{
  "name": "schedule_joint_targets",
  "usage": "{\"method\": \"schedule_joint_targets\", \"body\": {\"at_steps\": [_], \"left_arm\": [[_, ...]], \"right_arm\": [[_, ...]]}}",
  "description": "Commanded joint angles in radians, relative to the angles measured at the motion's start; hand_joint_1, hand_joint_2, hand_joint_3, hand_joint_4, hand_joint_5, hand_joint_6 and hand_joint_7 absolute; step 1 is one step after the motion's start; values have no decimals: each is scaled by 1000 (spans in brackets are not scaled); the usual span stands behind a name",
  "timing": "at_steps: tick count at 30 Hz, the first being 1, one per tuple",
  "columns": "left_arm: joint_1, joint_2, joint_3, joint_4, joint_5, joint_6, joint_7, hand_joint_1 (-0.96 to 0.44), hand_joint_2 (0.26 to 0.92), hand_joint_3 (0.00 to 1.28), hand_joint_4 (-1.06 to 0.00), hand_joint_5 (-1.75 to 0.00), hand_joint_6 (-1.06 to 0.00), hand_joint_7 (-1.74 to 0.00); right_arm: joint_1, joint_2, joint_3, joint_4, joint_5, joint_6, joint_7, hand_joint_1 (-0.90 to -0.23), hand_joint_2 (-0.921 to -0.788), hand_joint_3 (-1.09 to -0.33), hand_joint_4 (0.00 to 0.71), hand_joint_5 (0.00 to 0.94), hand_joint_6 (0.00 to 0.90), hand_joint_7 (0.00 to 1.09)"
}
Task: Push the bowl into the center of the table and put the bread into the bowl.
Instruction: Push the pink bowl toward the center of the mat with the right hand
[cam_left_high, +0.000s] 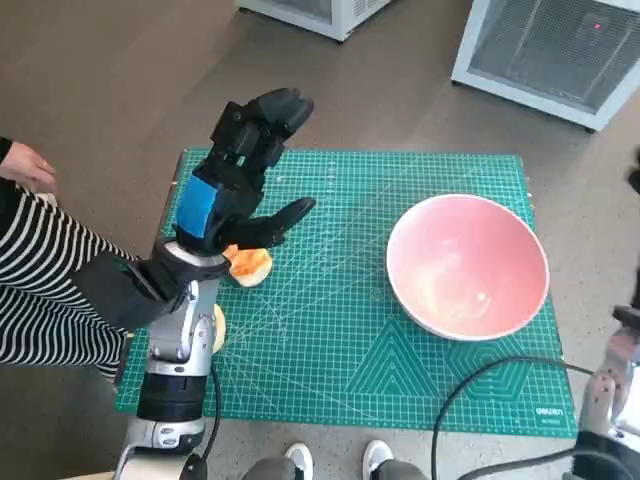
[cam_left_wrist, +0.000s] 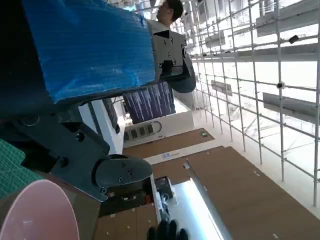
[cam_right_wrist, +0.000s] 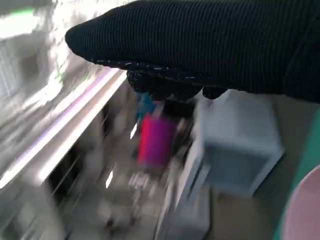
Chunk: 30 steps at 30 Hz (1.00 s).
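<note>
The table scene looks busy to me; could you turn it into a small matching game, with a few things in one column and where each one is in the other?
Things:
1. pink bowl
2. bread
3. left hand
4. green cutting mat

Places:
A. raised above the mat's left part, fingers spread, holding nothing
B. covering the tabletop under everything else
C. empty, on the right part of the mat
D. on the left part of the mat, partly hidden beneath the hand

Pairs: 1-C, 2-D, 3-A, 4-B
</note>
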Motion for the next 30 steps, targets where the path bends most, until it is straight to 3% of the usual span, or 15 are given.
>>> {"method": "schedule_joint_targets", "body": {"at_steps": [1,7,14,30], "left_arm": [[-9,-3,5,15,-10,-5,-5,-217,774,464,-73,-384,1,-747],[-18,-2,6,24,-12,-5,-10,-236,779,455,-78,-375,1,-748],[-26,1,6,22,-15,2,-17,-241,785,447,-84,-372,1,-755],[-24,18,14,11,-24,12,-36,-247,784,445,-81,-376,1,-749]], "right_arm": [[-10,-10,-17,172,-34,-46,-50,-662,-921,-709,100,0,5,457],[-31,-24,-9,334,-52,-87,-73,-649,-921,-732,100,0,1,448],[-70,-9,0,488,-37,-93,-48,-608,-921,-791,89,0,3,433],[-175,85,19,671,7,-38,16,-576,-921,-848,90,1,13,408]]}}
